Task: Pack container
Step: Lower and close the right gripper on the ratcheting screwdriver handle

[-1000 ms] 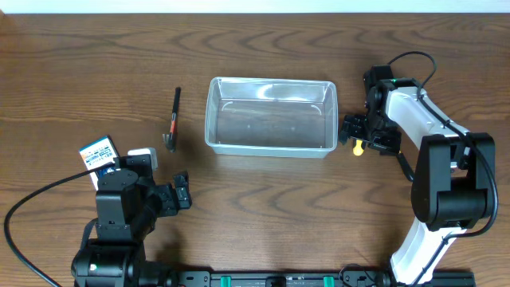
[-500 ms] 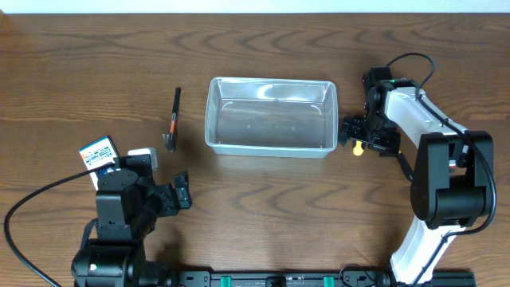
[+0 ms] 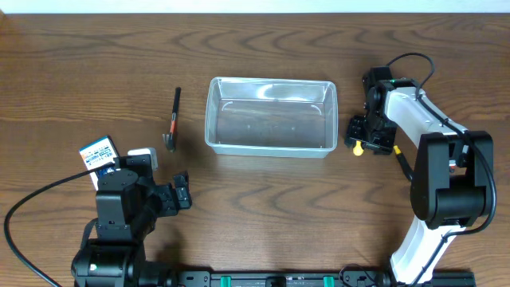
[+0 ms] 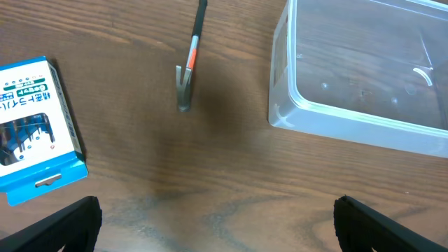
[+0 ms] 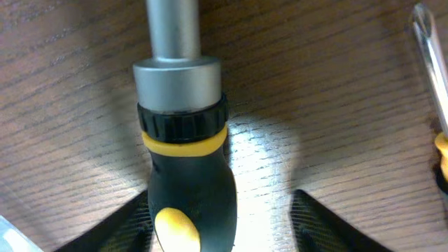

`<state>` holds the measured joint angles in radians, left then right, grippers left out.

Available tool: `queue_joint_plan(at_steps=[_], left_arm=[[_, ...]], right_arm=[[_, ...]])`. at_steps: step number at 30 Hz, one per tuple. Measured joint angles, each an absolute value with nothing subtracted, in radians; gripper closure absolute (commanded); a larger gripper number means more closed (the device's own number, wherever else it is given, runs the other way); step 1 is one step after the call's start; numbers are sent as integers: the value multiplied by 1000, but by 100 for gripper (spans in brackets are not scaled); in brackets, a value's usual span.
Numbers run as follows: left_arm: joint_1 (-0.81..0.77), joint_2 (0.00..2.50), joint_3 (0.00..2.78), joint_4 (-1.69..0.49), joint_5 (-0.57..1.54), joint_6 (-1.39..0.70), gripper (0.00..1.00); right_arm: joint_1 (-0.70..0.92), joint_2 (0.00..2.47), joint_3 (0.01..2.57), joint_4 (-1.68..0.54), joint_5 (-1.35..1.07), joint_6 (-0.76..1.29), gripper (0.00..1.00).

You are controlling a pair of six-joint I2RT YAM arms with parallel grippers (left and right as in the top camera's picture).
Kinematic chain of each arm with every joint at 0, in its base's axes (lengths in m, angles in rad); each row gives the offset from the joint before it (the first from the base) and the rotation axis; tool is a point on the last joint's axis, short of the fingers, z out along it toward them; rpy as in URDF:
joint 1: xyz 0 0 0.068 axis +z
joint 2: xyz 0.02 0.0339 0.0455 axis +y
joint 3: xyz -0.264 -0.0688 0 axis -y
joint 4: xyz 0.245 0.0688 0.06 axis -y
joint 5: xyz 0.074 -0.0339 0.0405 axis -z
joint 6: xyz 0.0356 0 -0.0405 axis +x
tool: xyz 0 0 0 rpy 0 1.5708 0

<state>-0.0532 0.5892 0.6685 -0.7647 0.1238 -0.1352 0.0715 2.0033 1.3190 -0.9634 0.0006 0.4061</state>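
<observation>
Right gripper (image 5: 220, 220) straddling screwdriver (image 5: 183, 126) handle, jaws unclamped; left gripper (image 4: 220, 227) gaping idle — container (image 3: 271, 151) light, slick; gripping rim best.

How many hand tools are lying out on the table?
3: a black-and-orange pry tool left of the container; a black-and-yellow screwdriver at the right gripper; another tool, barely seen, beside it. The right arm may hide more.
</observation>
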Motion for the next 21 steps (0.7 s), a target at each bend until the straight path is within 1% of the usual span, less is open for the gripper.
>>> queue_joint_plan(at_steps=[2, 5, 11, 21], left_arm=[[-53, 589, 669, -765, 124, -135, 2], [-53, 589, 669, -765, 124, -135, 2], [-53, 589, 669, -765, 124, -135, 2], [-53, 589, 669, -766, 123, -135, 2]], right_arm=[[72, 2003, 1319, -963, 1, 406, 42], [72, 2003, 1319, -963, 1, 402, 55], [72, 2003, 1319, -964, -3, 405, 72], [72, 2003, 1319, -964, -3, 402, 74]])
